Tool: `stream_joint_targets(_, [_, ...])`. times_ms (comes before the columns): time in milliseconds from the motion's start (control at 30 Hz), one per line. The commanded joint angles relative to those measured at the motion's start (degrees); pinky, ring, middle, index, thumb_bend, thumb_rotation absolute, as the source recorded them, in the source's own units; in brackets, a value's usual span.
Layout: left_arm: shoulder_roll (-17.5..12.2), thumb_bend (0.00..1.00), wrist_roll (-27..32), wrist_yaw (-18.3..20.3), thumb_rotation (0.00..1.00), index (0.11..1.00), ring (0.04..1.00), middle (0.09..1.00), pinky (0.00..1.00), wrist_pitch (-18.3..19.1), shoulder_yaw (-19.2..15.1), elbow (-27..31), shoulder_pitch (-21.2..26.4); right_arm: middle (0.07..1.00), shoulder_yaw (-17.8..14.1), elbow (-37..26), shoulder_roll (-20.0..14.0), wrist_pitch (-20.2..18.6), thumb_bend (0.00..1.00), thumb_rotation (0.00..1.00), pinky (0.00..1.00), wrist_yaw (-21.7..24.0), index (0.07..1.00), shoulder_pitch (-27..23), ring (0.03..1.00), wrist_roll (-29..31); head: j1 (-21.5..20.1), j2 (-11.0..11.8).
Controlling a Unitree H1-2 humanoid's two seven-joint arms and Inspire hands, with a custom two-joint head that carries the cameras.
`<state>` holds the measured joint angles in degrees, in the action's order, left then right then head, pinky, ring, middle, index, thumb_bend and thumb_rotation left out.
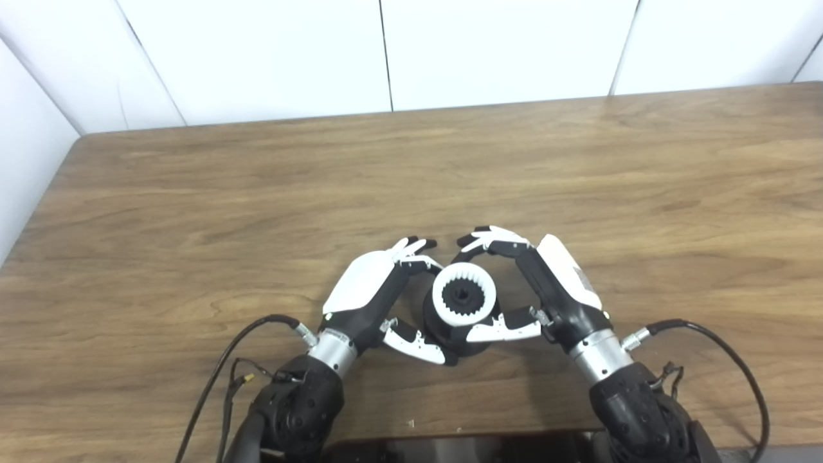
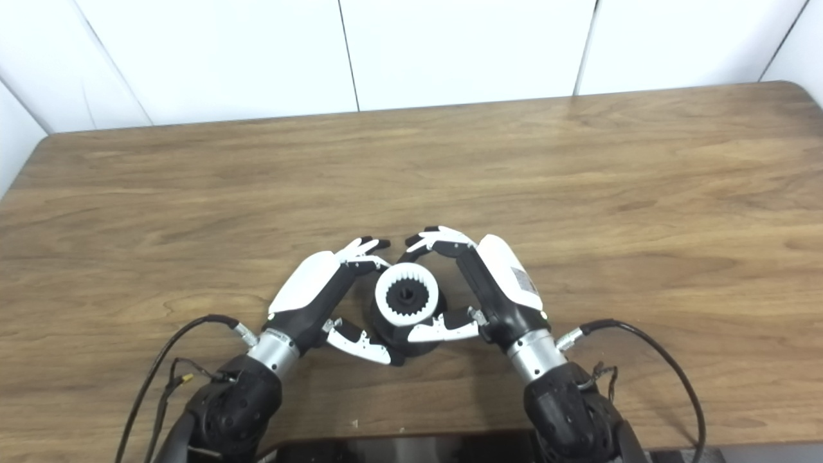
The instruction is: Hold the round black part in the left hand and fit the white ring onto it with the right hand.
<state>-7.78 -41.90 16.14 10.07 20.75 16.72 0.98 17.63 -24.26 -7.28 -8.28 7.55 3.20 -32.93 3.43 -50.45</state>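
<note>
- Sitting atop the round black part [image 1: 458,337], white ring [image 1: 464,296] with toothed inner edge; both near the table's near edge, roughly centred left to right.
- Seated or merely resting: cannot tell; ring looks level.
- Cupping the black part from the left, left hand [image 1: 379,297], fingers curled around the far side and thumb low against the near side; apparently grasping it.
- Flanking the ring from the right, right hand [image 1: 543,289], fingertips [image 1: 479,239] arched over the far rim, thumb at the near rim; contact likely, grasp unconfirmed.
- Step judged: fitting, near completion.
- Next move calls for even downward pressure, then letting go.
- Beneath all, wooden table [image 1: 578,180].
</note>
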Motion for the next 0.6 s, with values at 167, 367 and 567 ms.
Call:
stream_joint_targets(167, [-0.5,0.9,0.2,-1.3,0.24,0.583,0.982,0.939,0.93,-1.8,-0.2,1.7,1.5,0.761,-1.0,1.3,0.8,0.3,0.52,0.14,0.79,-0.9,0.483,-0.7,0.868,-0.3,-0.1,-0.3])
stream_joint_targets(367, [-0.4,0.89,0.3,-0.5,0.23,0.586,0.988,0.942,0.95,-0.8,-0.4,2.2,1.8,0.76,-1.3,3.0,0.2,0.6,0.52,0.14,0.78,-1.3,0.484,-0.3,0.866,-0.7,0.0,-0.5])
stream_joint_targets(567, [-0.3,0.89,0.3,-0.4,0.24,0.585,0.986,0.941,0.95,-0.6,-0.5,2.2,2.0,0.779,-0.6,2.1,-1.0,-1.0,0.52,0.15,0.78,0.9,0.487,-0.8,0.873,-1.9,0.0,-0.6])
